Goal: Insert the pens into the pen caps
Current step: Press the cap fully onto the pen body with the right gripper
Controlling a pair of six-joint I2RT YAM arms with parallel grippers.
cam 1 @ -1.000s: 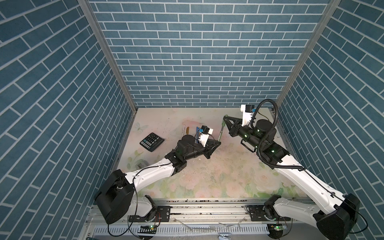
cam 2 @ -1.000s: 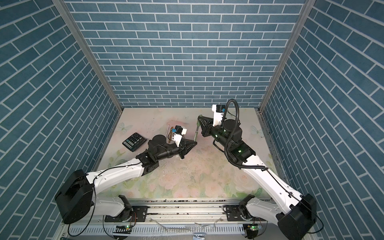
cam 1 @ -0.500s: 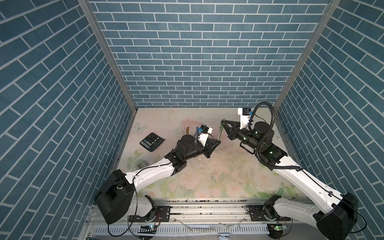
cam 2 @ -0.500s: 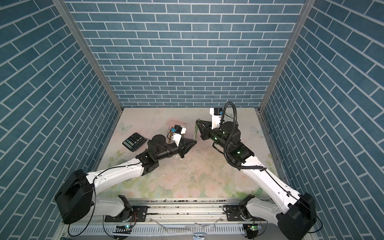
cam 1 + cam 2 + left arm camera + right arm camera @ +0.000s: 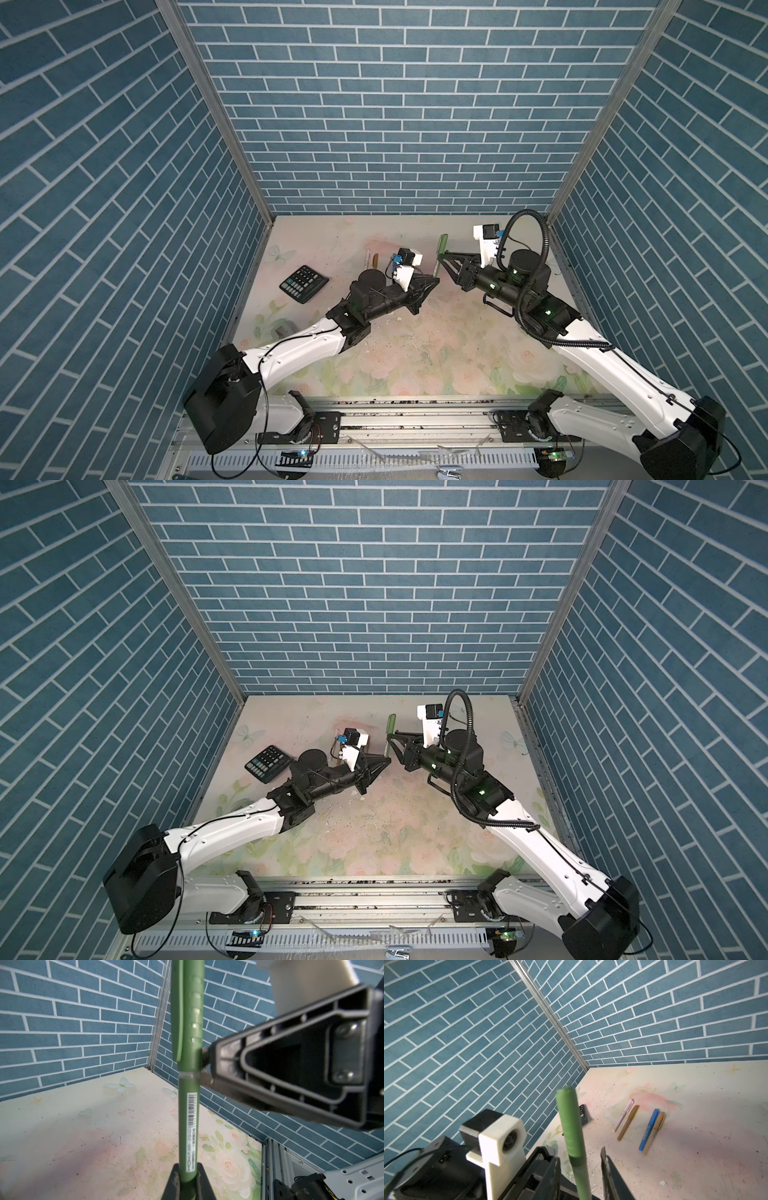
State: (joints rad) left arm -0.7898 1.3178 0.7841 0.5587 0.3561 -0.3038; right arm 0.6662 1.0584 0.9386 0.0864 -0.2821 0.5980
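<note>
One green pen; left gripper tight

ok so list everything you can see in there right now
green pen: one, green, capped, upright between the grippers
pink pen: one, pale pink, flat on the table
gold-brown pens: two, one beside the pink, one beside the blue
blue pen: one, blue, flat on the table
calculator: one, black, left part of the table in both top views
table: one, pale floral
walls: three, blue brick
left gripper: one, black, shut on the green pen's lower end
right gripper: one, black, open around the green pen
</note>
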